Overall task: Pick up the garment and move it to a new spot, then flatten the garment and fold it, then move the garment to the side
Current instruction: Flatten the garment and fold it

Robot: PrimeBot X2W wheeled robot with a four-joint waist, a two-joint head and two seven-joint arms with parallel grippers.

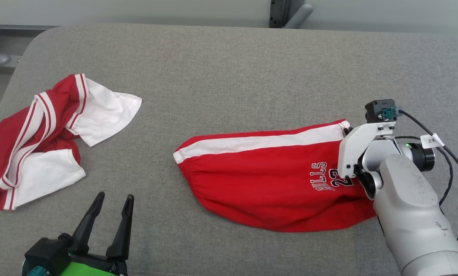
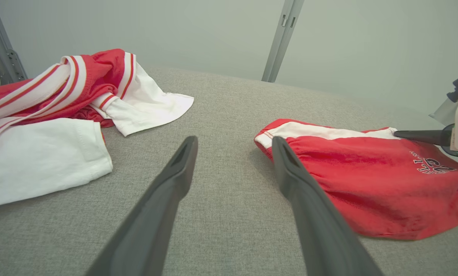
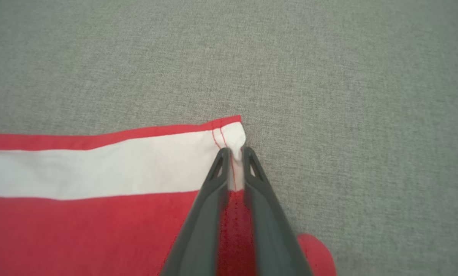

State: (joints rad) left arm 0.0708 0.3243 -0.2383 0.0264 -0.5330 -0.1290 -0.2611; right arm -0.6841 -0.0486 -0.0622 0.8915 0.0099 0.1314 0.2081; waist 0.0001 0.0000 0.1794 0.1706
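Note:
The garment (image 1: 267,184) is a pair of red shorts with a white side stripe and white lettering, lying doubled over on the grey padded table (image 1: 229,69). My right gripper (image 3: 234,153) is shut on the hem at the white stripe's corner, and a small fold of cloth is pinched between the fingertips. In the head view that gripper (image 1: 347,132) sits at the garment's right end, its fingers mostly hidden under the wrist. My left gripper (image 1: 114,199) stands open near the front edge, left of the garment (image 2: 367,180), holding nothing.
A second red and white garment (image 1: 41,142) lies crumpled at the table's left side. Grey metal frame posts (image 2: 280,40) rise behind the far edge. Black cables (image 1: 455,161) hang off the right wrist.

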